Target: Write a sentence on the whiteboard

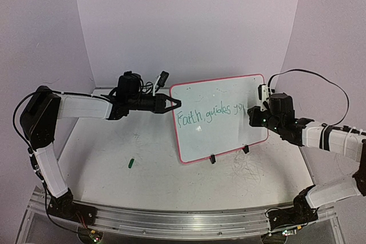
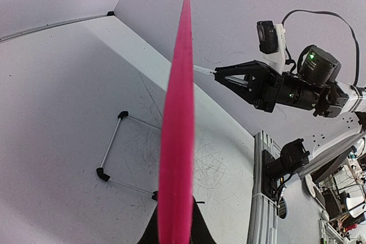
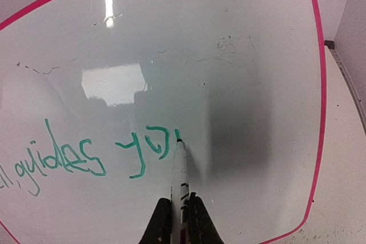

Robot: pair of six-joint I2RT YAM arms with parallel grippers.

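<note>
The whiteboard [image 1: 220, 135], white with a pink frame, stands tilted on two black clip feet [image 1: 212, 159] in mid-table. My left gripper [image 1: 171, 105] is shut on its left edge. In the left wrist view that pink edge [image 2: 178, 112] runs up from between the jaws of the left gripper [image 2: 176, 201]. My right gripper [image 3: 180, 199] is shut on a white marker [image 3: 179, 167], whose green tip touches the board. The sentence [image 1: 209, 115] in green reads "Faith guides yo" with a fresh stroke at the tip. The right gripper [image 1: 253, 115] hides the line's end from above.
A small green marker cap [image 1: 131, 163] lies on the tabletop left of the board. Behind the board a thin wire stand [image 2: 111, 141] rests on the scuffed table. An aluminium rail [image 1: 183, 221] runs along the near edge. Pale walls enclose the back and sides.
</note>
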